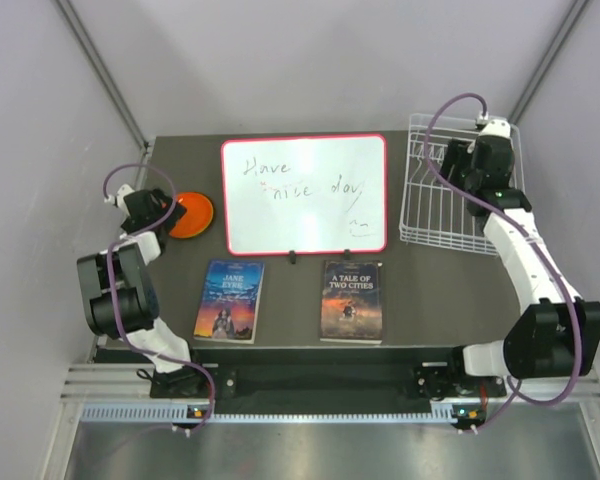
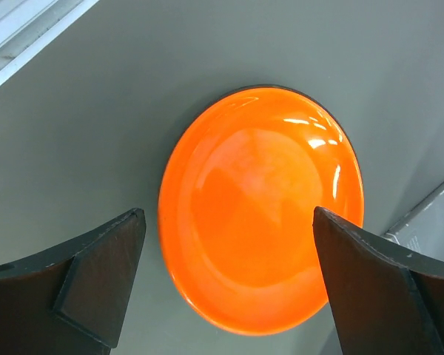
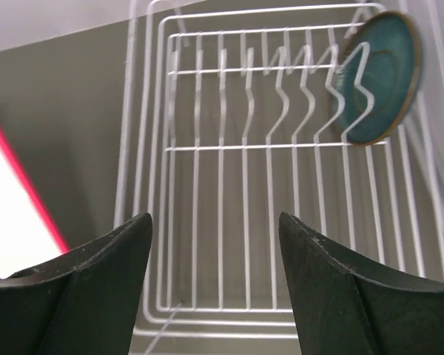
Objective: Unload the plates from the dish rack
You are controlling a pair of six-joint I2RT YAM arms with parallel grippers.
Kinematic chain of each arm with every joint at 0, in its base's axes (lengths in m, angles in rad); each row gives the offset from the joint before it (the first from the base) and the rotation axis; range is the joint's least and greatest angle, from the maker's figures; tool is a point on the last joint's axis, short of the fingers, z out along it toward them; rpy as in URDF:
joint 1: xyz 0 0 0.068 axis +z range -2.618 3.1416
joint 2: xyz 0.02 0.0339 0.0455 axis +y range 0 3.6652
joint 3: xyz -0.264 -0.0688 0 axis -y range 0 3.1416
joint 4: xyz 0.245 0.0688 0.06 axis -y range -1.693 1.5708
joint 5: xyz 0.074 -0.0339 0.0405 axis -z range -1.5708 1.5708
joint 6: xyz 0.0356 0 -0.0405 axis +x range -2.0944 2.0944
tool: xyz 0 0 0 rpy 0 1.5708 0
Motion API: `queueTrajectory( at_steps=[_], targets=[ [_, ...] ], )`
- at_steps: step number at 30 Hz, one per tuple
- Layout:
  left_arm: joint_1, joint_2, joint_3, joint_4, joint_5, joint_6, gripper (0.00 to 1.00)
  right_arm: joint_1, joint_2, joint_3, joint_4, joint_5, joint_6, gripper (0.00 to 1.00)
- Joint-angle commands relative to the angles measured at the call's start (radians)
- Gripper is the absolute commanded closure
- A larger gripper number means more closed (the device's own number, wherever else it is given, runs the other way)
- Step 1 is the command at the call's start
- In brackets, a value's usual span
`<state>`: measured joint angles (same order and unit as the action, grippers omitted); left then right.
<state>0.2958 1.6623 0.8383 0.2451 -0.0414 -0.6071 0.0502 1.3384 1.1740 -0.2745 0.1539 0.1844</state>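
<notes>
The orange plate (image 1: 192,214) lies flat on the dark table at the left, and it fills the left wrist view (image 2: 263,211). My left gripper (image 1: 168,213) is open just above it, with a finger on each side of it (image 2: 228,211), not touching. The white wire dish rack (image 1: 430,215) stands at the back right. My right gripper (image 1: 458,165) hovers open over it (image 3: 214,222). A dark teal plate (image 3: 377,78) stands upright in the prongs at the rack's (image 3: 244,148) far end. The red and green plates are out of view.
A red-framed whiteboard (image 1: 303,193) stands at the middle back, and its edge shows in the right wrist view (image 3: 22,192). Two books lie in front, one (image 1: 229,300) left and one (image 1: 351,300) right. Grey walls close in the sides and back.
</notes>
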Motion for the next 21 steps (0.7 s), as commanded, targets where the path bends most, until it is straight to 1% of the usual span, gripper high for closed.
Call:
queueTrajectory(
  at_steps=[1,4,5,6,7,8,9,10,12,13,14,16,18,19,21],
  targets=[
    [-0.024,-0.075,0.077,-0.065,0.015,0.009,0.01,-0.073,0.036,0.065,0.017,0.076,-0.031,0.30],
    [-0.035,-0.110,0.104,-0.110,0.020,0.006,0.01,-0.121,0.079,0.076,0.034,0.099,-0.026,0.30],
    [-0.037,-0.125,0.102,-0.115,0.034,-0.020,0.01,-0.147,0.093,0.082,0.035,0.101,-0.022,0.30],
    [-0.038,-0.183,0.082,-0.100,0.037,-0.040,0.01,-0.160,0.108,0.093,0.037,0.102,-0.017,0.29],
    [-0.047,-0.226,0.050,-0.049,0.067,-0.049,0.01,-0.171,0.140,0.096,0.047,0.105,-0.016,0.30],
    [-0.055,-0.266,0.013,0.006,0.128,-0.063,0.01,-0.194,0.157,0.105,0.049,0.105,-0.013,0.30],
    [-0.060,-0.289,0.005,0.017,0.170,-0.078,0.01,-0.208,0.175,0.114,0.058,0.105,-0.013,0.29],
    [-0.076,-0.279,0.033,-0.004,0.220,-0.092,0.01,-0.220,0.211,0.124,0.064,0.101,-0.011,0.30],
    [-0.112,-0.265,0.067,0.008,0.323,-0.097,0.02,-0.257,0.249,0.148,0.075,0.092,-0.008,0.30],
    [-0.160,-0.272,0.065,0.037,0.331,-0.100,0.02,-0.269,0.283,0.159,0.075,0.076,-0.007,0.30],
    [-0.185,-0.279,0.055,0.058,0.342,-0.099,0.03,-0.291,0.298,0.174,0.087,0.063,-0.002,0.30],
    [-0.255,-0.280,0.058,0.098,0.394,-0.097,0.02,-0.309,0.346,0.202,0.089,0.042,-0.006,0.30],
    [-0.291,-0.259,0.080,0.115,0.449,-0.092,0.02,-0.312,0.372,0.243,0.084,0.033,-0.022,0.31],
    [-0.341,-0.248,0.090,0.120,0.460,-0.089,0.02,-0.317,0.401,0.263,0.074,0.027,-0.023,0.30],
    [-0.377,-0.217,0.119,0.123,0.488,-0.071,0.02,-0.317,0.426,0.309,0.060,0.016,-0.033,0.31]
  ],
)
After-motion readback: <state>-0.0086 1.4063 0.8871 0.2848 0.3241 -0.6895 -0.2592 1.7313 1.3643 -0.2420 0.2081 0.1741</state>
